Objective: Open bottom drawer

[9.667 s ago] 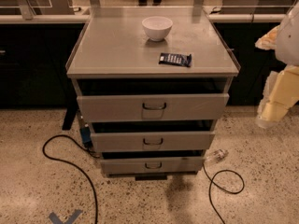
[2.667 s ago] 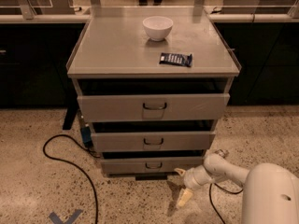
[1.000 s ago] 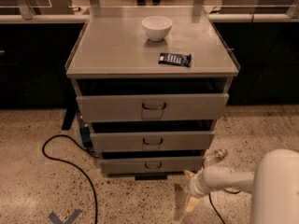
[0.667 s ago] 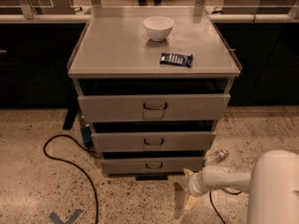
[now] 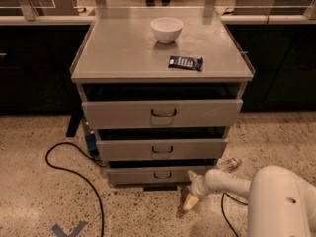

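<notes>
The bottom drawer (image 5: 158, 175) is the lowest and shortest grey front of the cabinet, with a small dark wire handle (image 5: 162, 175) at its centre. It stands slightly out, like the two drawers above it. My gripper (image 5: 190, 188) is low near the floor, at the drawer front's lower right corner and to the right of the handle. Its cream fingertips (image 5: 189, 203) are spread apart and hold nothing. The white arm (image 5: 276, 196) reaches in from the lower right.
A white bowl (image 5: 166, 29) and a dark snack packet (image 5: 185, 62) lie on the cabinet top (image 5: 123, 48). A black cable (image 5: 74, 172) loops on the floor at the left, and another cable (image 5: 224, 216) runs under my arm. Dark counters stand behind.
The arm came down from the upper right to floor level. Over the last second the gripper has moved slightly up and left, closer to the bottom drawer front. The drawers have not moved.
</notes>
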### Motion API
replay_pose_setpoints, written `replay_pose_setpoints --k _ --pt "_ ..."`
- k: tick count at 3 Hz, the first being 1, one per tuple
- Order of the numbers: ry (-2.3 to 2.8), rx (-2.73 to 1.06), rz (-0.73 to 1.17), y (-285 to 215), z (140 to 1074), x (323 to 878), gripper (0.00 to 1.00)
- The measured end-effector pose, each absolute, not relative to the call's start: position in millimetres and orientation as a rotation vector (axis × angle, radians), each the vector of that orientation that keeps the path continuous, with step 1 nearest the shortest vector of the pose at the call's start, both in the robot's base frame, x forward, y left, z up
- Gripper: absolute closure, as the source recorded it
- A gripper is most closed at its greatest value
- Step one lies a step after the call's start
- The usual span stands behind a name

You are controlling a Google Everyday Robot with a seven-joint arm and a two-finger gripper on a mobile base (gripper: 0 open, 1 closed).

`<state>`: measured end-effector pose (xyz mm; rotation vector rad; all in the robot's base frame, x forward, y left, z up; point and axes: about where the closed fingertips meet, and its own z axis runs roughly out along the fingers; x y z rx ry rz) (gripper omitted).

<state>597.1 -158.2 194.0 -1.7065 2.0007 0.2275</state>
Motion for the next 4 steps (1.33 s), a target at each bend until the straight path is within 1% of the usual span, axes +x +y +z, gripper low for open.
replay_pose_setpoints --k 1,2,3,4 --pt "2.001 -1.679 0.202 -161 197 609 0.00" --pt "1.999 -1.691 0.156 -158 188 605 0.00" --pt "1.997 -1.604 0.021 -163 180 637 0.00" --pt "1.966 -1.551 -0.038 -165 188 654 0.00"
